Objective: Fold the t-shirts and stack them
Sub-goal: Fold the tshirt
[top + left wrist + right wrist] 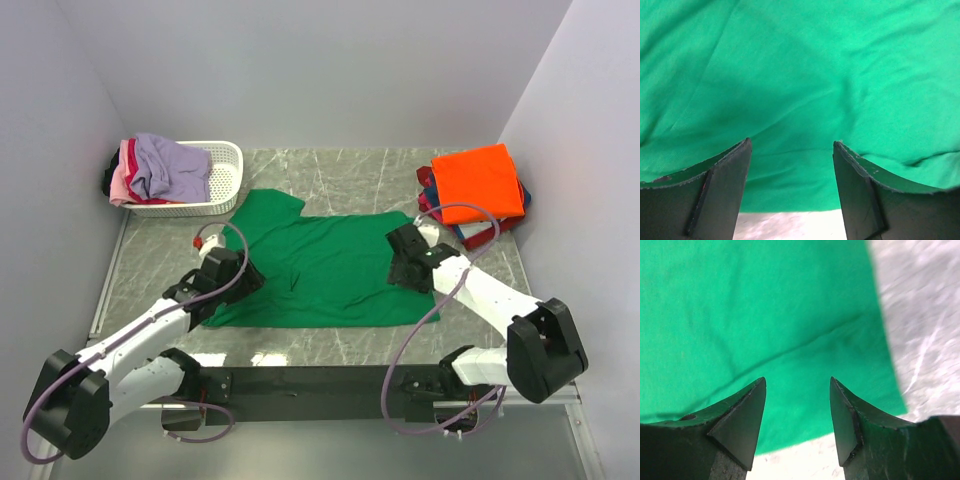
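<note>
While the green t-shirt (pixel 320 270) lies spread mid-table, apparently not yet folded, the left gripper (pixel 792 145) and right gripper (pixel 797 382) hover at its side edges, jaws apart and empty. An orange t-shirt (pixel 478 180) tops the finished stack far right. The lavender t-shirt (pixel 170 165) and others wait in the basket (pixel 228 175).

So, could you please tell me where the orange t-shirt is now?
The orange t-shirt lies atop the stack at the table's far right in the top view, just beyond the right hand.

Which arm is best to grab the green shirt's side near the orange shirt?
The right one, probably. Its open right gripper sits over that edge of the green shirt, while the left gripper is at the opposite edge.
</note>
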